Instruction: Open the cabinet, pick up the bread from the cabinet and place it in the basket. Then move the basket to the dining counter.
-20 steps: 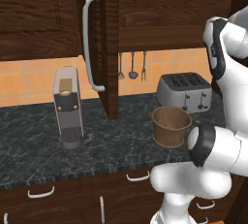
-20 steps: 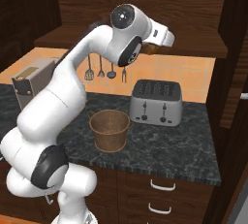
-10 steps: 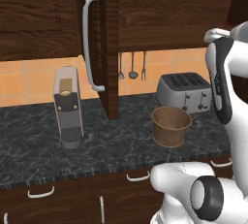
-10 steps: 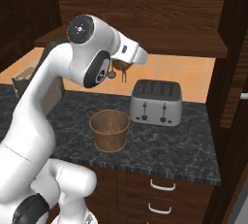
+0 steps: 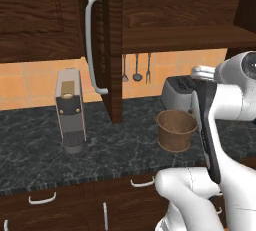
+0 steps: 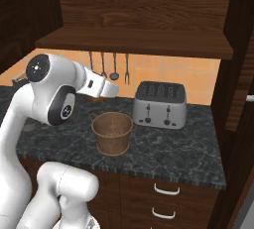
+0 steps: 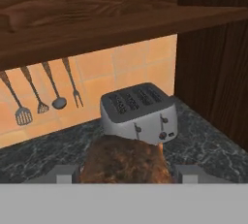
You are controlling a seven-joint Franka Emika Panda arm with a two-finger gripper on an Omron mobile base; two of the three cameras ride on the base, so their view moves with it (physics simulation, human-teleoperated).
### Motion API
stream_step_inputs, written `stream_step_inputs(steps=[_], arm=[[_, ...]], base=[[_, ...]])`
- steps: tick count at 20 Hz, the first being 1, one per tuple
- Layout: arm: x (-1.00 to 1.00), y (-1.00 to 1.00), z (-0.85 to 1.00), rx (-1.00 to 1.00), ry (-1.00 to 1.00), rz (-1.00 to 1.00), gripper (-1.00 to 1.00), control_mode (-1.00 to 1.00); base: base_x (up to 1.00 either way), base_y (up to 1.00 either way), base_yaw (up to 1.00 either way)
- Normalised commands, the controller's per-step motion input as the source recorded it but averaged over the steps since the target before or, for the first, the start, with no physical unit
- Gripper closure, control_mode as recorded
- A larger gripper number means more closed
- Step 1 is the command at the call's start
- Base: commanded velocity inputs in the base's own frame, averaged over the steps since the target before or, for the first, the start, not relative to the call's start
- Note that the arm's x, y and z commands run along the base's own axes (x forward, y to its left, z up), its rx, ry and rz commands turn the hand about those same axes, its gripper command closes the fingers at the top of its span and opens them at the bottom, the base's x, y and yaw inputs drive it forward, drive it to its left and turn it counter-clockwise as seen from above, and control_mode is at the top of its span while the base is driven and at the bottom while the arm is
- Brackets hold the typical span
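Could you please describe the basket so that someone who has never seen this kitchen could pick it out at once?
Find the black speckled worktop under the open dark wood cabinet. On it, just in front and left of the silver toaster, stands the basket. It is the small round brown bucket with a rimmed open top, not the metal toaster or the tall grey coffee machine.

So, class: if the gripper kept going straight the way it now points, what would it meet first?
Probably the silver toaster, which sits dead ahead beyond the bread held in the gripper. Depth is unclear; the tiled wall lies behind it.
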Motion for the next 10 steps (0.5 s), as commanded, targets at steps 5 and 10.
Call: stream_step_inputs(steps=[5, 10], arm=[[-0.02, 0.16, -0.6, 0.0, 0.19, 0.01, 1.0, -1.0], [0.35, 0.0, -0.43, 0.05, 0.24, 0.01, 1.0, -1.0]], base=[[0.0, 0.0, 0.0], [0.0, 0.0, 0.0]])
